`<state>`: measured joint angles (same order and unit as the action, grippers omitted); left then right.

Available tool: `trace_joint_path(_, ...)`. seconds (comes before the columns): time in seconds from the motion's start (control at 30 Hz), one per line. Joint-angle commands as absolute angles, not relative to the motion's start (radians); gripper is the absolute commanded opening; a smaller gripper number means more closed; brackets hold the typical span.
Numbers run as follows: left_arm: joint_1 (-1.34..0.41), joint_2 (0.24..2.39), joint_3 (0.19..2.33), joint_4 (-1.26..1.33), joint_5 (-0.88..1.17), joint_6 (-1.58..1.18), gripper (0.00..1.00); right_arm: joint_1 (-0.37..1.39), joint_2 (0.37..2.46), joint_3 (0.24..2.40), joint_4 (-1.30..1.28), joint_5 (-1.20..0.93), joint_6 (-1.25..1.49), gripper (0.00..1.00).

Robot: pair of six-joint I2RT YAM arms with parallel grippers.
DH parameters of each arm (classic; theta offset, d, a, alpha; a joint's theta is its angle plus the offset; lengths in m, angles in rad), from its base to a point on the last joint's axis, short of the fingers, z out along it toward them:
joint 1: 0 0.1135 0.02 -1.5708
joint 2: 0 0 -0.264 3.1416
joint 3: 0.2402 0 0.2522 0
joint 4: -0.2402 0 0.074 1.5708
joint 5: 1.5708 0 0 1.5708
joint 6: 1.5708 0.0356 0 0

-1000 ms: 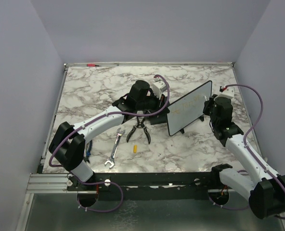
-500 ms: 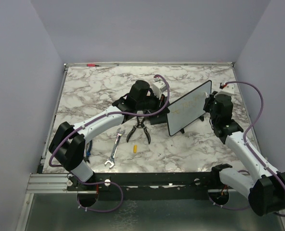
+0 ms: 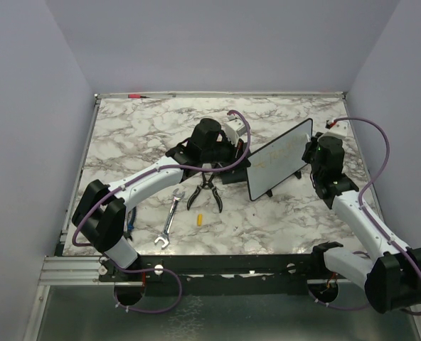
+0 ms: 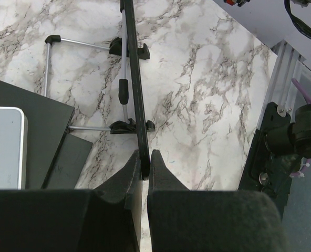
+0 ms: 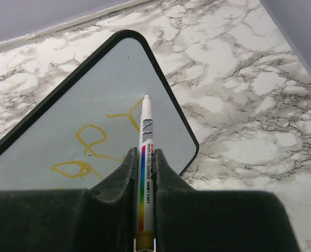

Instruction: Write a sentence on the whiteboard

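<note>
The right end effector (image 5: 143,153) pinches a marker (image 5: 146,123), its tip over the whiteboard (image 5: 55,121) beside the yellow sentence (image 5: 90,144). The left end effector (image 4: 144,160) is clamped on the whiteboard's edge. Pliers (image 3: 206,190) and a wrench (image 3: 169,220) lie left of the whiteboard on the table (image 3: 139,135).

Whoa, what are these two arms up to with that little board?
They are writing on a small whiteboard standing on the marble table. The left gripper is clamped on the board's black frame, steadying it. The right gripper holds a white marker, its tip up against the board's face, where a few yellow handwritten strokes show. A pair of pliers and a wrench lie nearby.
</note>
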<state>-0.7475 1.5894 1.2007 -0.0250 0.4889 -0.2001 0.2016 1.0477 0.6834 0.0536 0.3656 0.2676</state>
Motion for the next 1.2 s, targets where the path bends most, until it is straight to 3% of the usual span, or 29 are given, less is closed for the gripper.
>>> trace_joint_path(0.0, -0.76, 1.558, 1.209, -0.041, 0.528, -0.179, 0.0, 0.202, 1.045, 0.709, 0.073, 0.347, 0.264, 0.01)
trace_joint_path(0.5, -0.758, 1.581, 1.225, -0.071, 0.499, -0.185, 0.0, 0.202, 0.837, 0.715, -0.305, 0.329, 0.361, 0.01)
trace_joint_path(0.7, -0.757, 1.577, 1.226, -0.078, 0.501, -0.176, 0.0, 0.202, 0.74, 0.703, -0.353, 0.214, 0.412, 0.01)
trace_joint_path(1.17, -0.756, 1.578, 1.229, -0.113, 0.516, -0.16, 0.0, 0.202, 0.759, 0.727, -0.514, -0.088, 0.434, 0.01)
